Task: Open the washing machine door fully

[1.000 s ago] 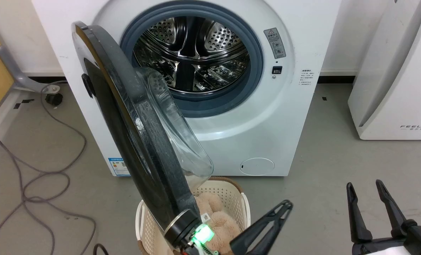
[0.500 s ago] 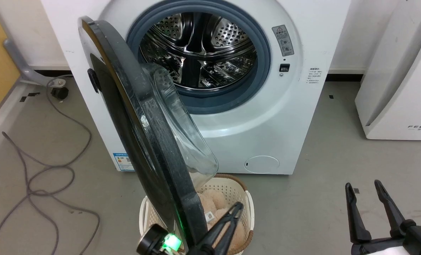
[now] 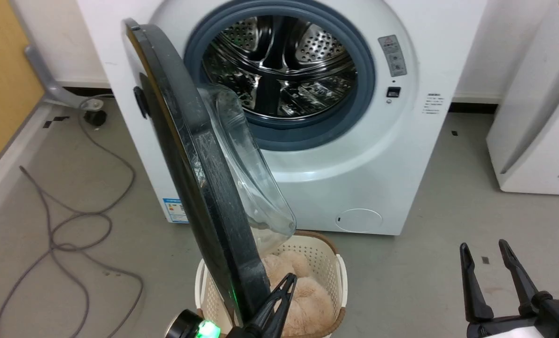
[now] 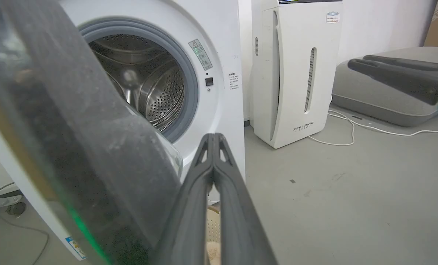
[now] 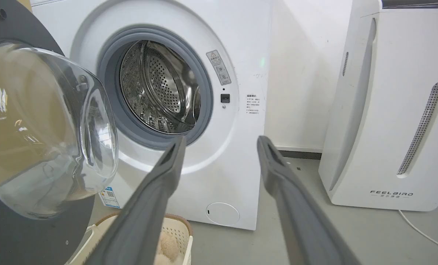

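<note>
The door [image 3: 199,188] hangs half open at the left of the washer [image 3: 354,178], with the left hand [image 3: 286,280] beside its lower rim, fingers [image 4: 193,206] pressed together, empty. The right hand [image 3: 482,246] gapes empty; the white unit [image 5: 388,110] beyond reads FEELBIRD.

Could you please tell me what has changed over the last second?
The left gripper, shut, has swung leftward across the basket up to the inner side of the washing machine door, at its lower rim; contact is unclear. The head camera shifted as well. The door's angle looks unchanged, partly open, and the right gripper stays open and empty at the lower right.
</note>
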